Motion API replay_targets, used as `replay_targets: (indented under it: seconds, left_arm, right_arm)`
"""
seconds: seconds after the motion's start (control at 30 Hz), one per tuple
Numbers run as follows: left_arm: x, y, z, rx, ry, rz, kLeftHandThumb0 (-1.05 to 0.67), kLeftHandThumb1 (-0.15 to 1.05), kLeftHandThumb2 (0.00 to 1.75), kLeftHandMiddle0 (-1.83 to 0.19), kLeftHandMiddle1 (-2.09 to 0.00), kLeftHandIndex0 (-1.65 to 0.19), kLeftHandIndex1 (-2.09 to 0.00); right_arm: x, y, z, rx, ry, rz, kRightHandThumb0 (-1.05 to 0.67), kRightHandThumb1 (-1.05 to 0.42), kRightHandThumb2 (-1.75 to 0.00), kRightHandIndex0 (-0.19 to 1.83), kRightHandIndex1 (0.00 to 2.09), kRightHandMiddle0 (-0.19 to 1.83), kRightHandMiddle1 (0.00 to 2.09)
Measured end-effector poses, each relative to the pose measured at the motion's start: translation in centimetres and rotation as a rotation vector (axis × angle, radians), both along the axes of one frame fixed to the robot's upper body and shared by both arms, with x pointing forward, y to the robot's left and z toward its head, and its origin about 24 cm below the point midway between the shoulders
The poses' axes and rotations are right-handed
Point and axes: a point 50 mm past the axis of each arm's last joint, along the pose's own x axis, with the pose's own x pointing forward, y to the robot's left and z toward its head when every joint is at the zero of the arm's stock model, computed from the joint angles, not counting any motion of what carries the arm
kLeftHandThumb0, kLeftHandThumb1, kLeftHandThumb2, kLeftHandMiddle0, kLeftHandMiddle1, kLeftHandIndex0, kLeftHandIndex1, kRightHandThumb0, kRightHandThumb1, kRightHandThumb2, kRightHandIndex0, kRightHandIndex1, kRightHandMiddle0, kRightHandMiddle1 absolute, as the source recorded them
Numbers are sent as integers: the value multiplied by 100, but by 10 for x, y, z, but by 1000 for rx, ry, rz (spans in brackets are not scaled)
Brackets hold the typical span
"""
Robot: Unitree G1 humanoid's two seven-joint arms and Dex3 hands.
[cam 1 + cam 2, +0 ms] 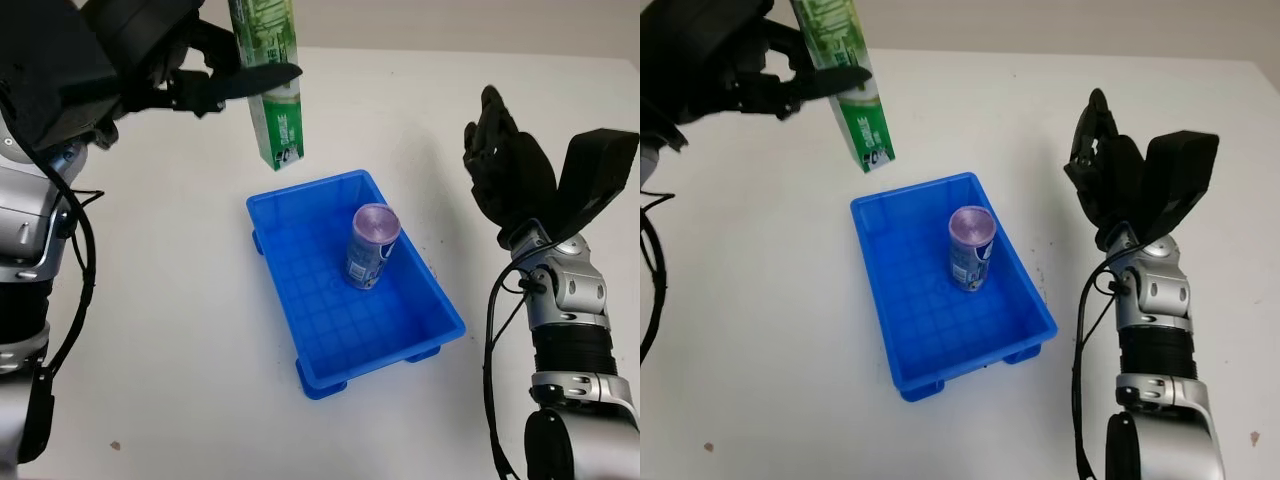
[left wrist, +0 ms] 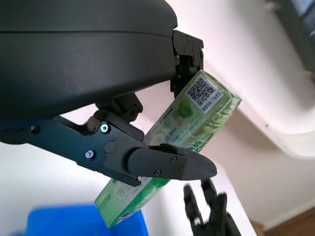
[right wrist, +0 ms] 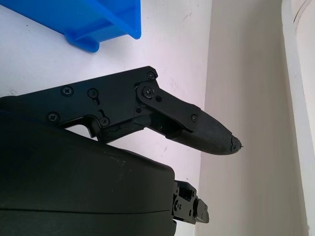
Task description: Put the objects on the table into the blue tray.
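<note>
Green box (image 2: pixel 170 147) between black fingers (image 2: pixel 167 164)

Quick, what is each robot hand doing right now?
Left hand: holding the green box above the table.
Right hand: open, holding nothing, beside the blue tray.

The blue tray (image 1: pixel 300 330) is looking like smooth moulded plastic with a slight sheen and a ribbed grid floor. The can (image 1: pixel 372 247) inside it is showing a shiny metal top and glossy printed sides. The green box (image 1: pixel 268 90) is reading as glossy printed card. The left hand (image 1: pixel 190 80) and right hand (image 1: pixel 505 165) are wearing matt black plastic shells, above brushed silver metal forearms. The desk (image 1: pixel 150 330) is appearing matt white and lightly speckled.
</note>
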Motion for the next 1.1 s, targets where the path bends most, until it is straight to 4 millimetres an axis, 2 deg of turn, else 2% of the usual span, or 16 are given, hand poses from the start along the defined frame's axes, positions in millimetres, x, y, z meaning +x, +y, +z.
replay_targets:
  seconds: [0.1,0.13,0.17,0.2,0.23,0.27,0.33,0.37,0.4,0.43,0.5,0.8,1.0,1.03,1.07,1.1]
  left_arm:
    - [-4,-5,-6,21,76,-13,-44,105,42,-100,-209,-74,-209]
    - [-5,-7,-8,48,100,-23,-46,105,45,-97,-209,-68,-209]
    - [-6,-9,-12,77,136,-33,-46,105,46,-91,-209,-57,-209]
    - [-6,-10,-16,106,186,-34,-48,105,44,-66,-209,-27,-209]
    - [-6,-11,-21,127,234,-28,-50,105,42,-31,-190,0,-189]
    - [-6,-11,-26,153,288,-20,-50,105,40,-17,-165,10,-164]
    - [-8,-11,-33,221,355,-11,-52,105,35,-4,-100,16,-96]
    - [-9,-12,-35,258,371,-7,-52,105,30,-1,-57,17,-62]
    - [-10,-12,-36,281,381,-5,-52,105,28,-1,-35,17,-43]
    - [-10,-12,-37,303,391,-7,-52,105,26,1,-23,18,-32]
    - [-10,-15,-41,325,409,-21,-50,105,23,7,-10,19,-16]
    - [-9,-19,-47,341,444,-50,-51,105,17,12,-5,17,-12]
    - [-8,-19,-40,283,390,-20,-50,104,9,-1,-11,1,-21]
    - [-8,-19,-36,264,354,-6,-52,105,10,-3,-16,1,-32]
    - [-9,-19,-33,238,314,6,-51,105,12,0,-34,8,-59]
    - [-9,-18,-29,200,267,20,-53,105,14,11,-70,15,-90]
  right_arm:
    - [-1,1,-3,9,4,0,-65,-105,-83,-19,0,-19,0]
    - [-1,1,-3,10,2,-1,-65,-105,-83,-19,0,-19,0]
    - [-1,1,-3,10,0,-1,-65,-105,-83,-19,0,-19,0]
    - [-1,2,-3,12,-3,-1,-65,-105,-82,-19,0,-19,0]
    - [-1,2,-3,12,-5,0,-65,-105,-82,-19,0,-19,0]
    - [-1,2,-3,13,-6,0,-66,-105,-82,-19,0,-19,0]
    - [-1,2,-3,15,-6,-1,-66,-105,-81,-19,0,-19,0]
    - [-1,1,-3,16,-5,-2,-67,-105,-80,-19,0,-19,0]
    - [-1,1,-4,16,-5,-4,-67,-105,-79,-19,0,-19,0]
    - [-1,2,-4,18,-4,-8,-67,-105,-78,-19,0,-19,0]
    - [-1,2,-4,22,-3,-13,-67,-105,-78,-19,0,-19,0]
    - [-3,1,-9,25,13,-24,-66,-105,-76,-19,0,-19,0]
    - [-3,1,-10,23,14,-30,-66,-105,-77,-19,0,-19,0]
    - [-3,1,-10,23,15,-32,-66,-105,-77,-19,0,-19,0]
    - [-3,1,-10,21,15,-33,-66,-105,-78,-19,0,-19,0]
    - [-2,1,-10,17,16,-34,-66,-105,-78,-19,0,-19,0]
